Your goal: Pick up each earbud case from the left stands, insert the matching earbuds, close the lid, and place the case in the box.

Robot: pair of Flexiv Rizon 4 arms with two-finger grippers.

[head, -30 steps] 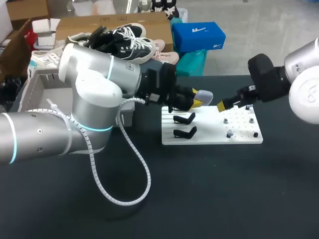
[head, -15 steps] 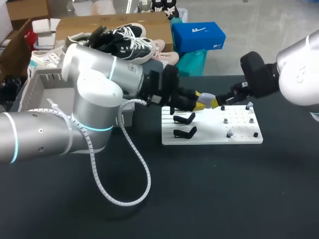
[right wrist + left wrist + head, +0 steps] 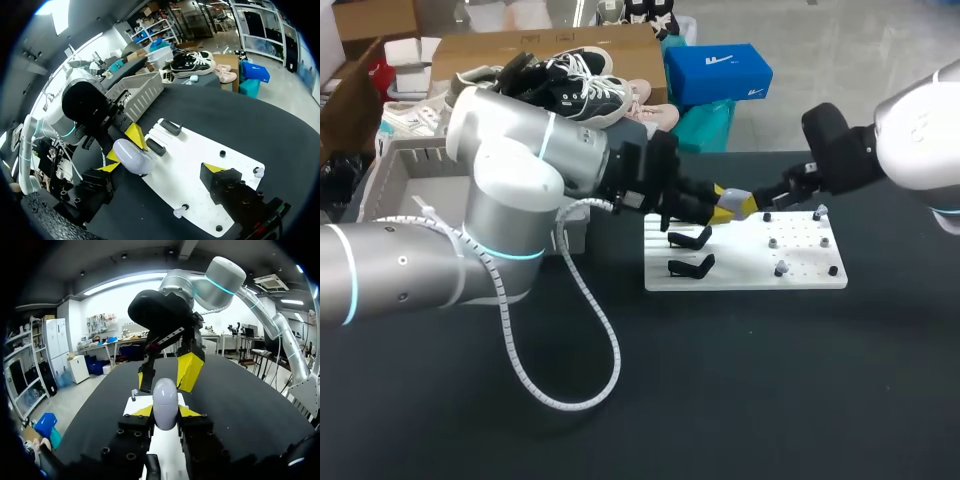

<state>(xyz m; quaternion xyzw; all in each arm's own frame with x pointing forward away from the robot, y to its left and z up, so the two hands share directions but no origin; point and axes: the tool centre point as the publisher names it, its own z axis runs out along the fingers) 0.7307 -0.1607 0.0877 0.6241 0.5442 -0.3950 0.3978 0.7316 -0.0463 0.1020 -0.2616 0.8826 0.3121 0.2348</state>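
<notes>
Left gripper (image 3: 165,412), reaching in from the table's left side in front of the grey box (image 3: 400,175) at the far left corner, was pinching the pale earbud case (image 3: 165,401). One yellow tip pressed on each side and the rounded end stuck out ahead of the fingers. The case hung in the air over the white board (image 3: 800,278), which lay near the table's far edge, right of the middle. Two black stands (image 3: 690,252) sat on the board's left part, one behind the other. Small pale pieces (image 3: 780,269) stood on its right half. The right gripper (image 3: 750,205), coming from the table's far right, was spread wide just beside the case. Whether it touched the case could not be told.
</notes>
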